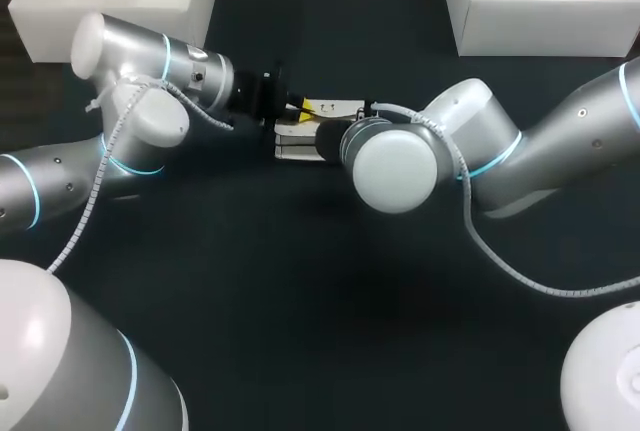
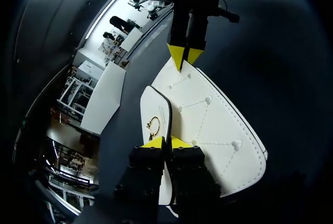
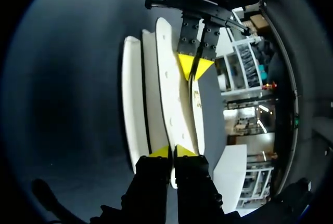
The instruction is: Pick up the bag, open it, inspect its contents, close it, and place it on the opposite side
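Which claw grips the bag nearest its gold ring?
The left gripper: the gold ring on the bag sits just ahead of its yellow tips, while the right gripper pinches the bag's far edge.
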Motion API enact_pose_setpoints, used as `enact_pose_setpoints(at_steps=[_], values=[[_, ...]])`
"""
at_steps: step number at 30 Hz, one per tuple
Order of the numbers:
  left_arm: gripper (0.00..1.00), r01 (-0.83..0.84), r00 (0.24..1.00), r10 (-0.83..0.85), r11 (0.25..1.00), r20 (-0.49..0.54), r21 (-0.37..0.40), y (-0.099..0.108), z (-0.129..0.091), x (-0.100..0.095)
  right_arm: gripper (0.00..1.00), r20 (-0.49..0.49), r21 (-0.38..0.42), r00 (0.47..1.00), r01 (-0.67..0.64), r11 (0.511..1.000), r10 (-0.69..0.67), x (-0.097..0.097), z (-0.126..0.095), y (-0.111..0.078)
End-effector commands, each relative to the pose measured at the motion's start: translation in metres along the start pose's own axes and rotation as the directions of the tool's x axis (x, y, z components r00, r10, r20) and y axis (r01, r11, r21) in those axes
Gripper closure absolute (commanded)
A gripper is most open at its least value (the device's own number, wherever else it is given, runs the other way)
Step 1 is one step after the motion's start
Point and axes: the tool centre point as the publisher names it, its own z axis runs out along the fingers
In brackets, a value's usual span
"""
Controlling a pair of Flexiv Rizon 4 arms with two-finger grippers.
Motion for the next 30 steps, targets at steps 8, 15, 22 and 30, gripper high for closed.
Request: enact_pose_setpoints(at_steps=[8, 15, 22, 30], values=[[0.84, 0.009, 1.000, -0.009, 1.000, 0.013, 0.019, -0.007, -0.002, -0.001, 1.00, 0.012, -0.012, 1.000, 0.000, 1.000, 0.000, 0.002, 0.003, -0.001], [0.24, 0.019, 0.999, -0.021, 0.997, 0.028, 0.080, -0.020, -0.018, -0.010, 1.00, 0.012, -0.012, 1.000, 0.000, 1.000, 0.000, 0.002, 0.003, -0.001], [0.22, 0.013, 0.999, -0.015, 0.997, 0.028, 0.078, -0.028, -0.026, -0.012, 0.65, 0.003, -0.011, 1.000, 0.002, 1.000, -0.002, 0.008, 0.003, 0.000], [0.17, 0.031, 0.998, -0.034, 0.997, 0.047, 0.064, -0.033, -0.034, -0.013, 0.00, 0.006, -0.013, 1.000, -0.008, 1.000, 0.008, 0.005, -0.010, -0.003]])
